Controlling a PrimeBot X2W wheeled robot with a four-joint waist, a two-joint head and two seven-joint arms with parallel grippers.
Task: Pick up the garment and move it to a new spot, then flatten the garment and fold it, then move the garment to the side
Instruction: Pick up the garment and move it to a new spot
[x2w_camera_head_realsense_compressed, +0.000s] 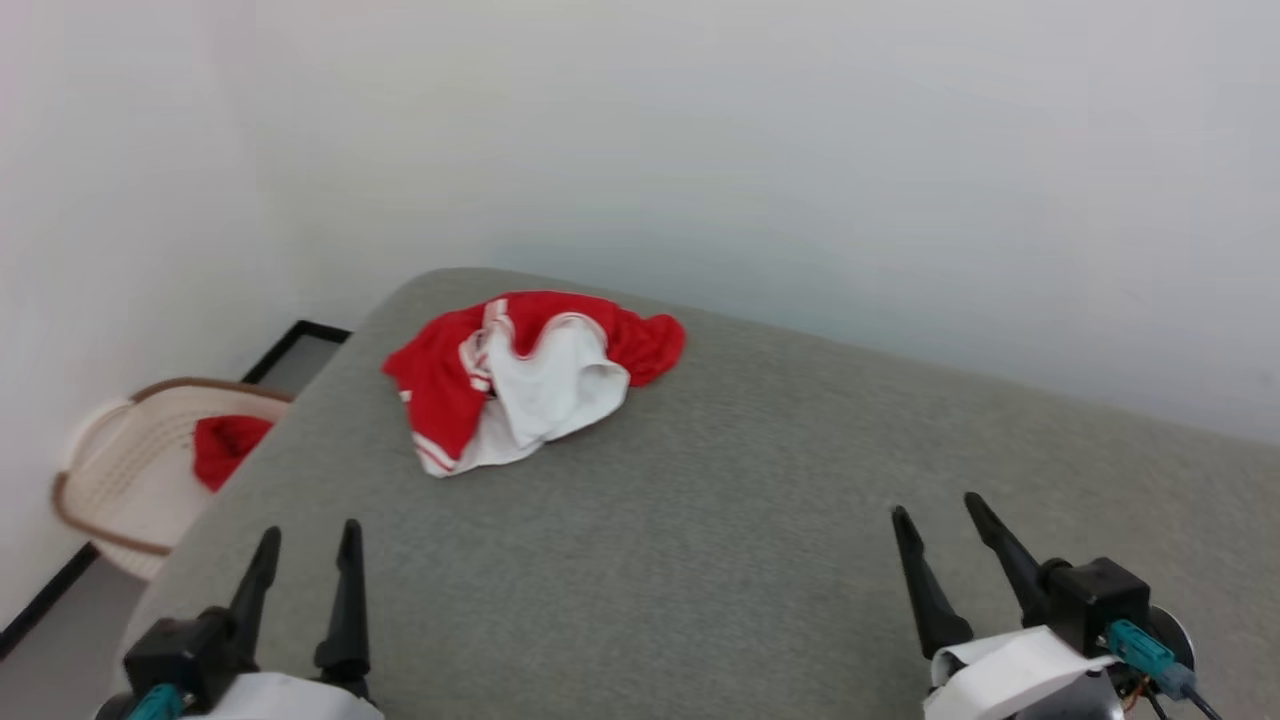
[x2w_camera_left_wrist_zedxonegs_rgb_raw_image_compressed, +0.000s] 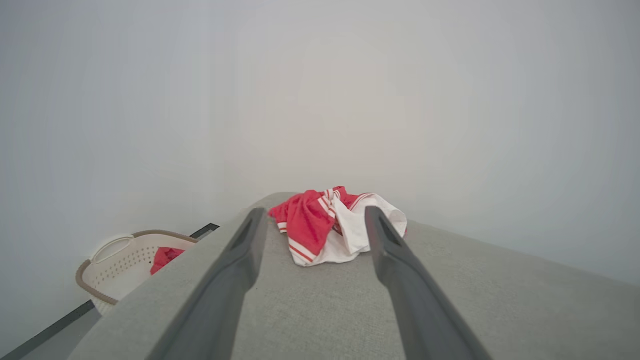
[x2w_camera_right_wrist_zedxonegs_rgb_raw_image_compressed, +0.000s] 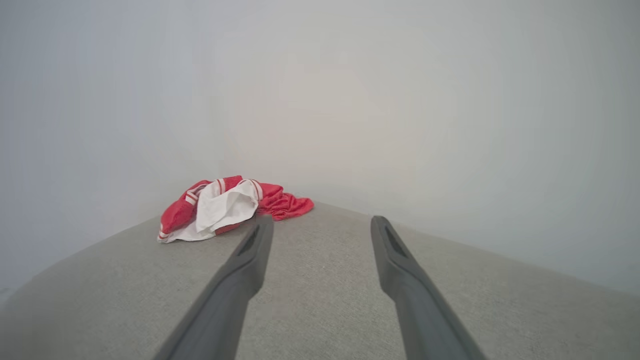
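garment (x2w_camera_head_realsense_compressed: 530, 375) bright red with big white parts, thin red-and-white stripe bands along the edges; surface (x2w_camera_head_realsense_compressed: 720, 560) under it plain mid grey, fine woven fleck; basket (x2w_camera_head_realsense_compressed: 120, 480) cream-white, brown rim, small dotted holes in the wall in the left wrist view; cloth (x2w_camera_head_realsense_compressed: 228, 447) inside it plain red; wall (x2w_camera_head_realsense_compressed: 800, 150) plain off-white to pale grey; strip (x2w_camera_head_realsense_compressed: 290, 350) at its foot black; floor (x2w_camera_head_realsense_compressed: 60, 680) grey; left gripper (x2w_camera_head_realsense_compressed: 310, 527) fingers black; right gripper (x2w_camera_head_realsense_compressed: 935, 503) fingers black too, teal plug (x2w_camera_head_realsense_compressed: 1140, 645) and white wrap (x2w_camera_head_realsense_compressed: 1010, 670) at its base.
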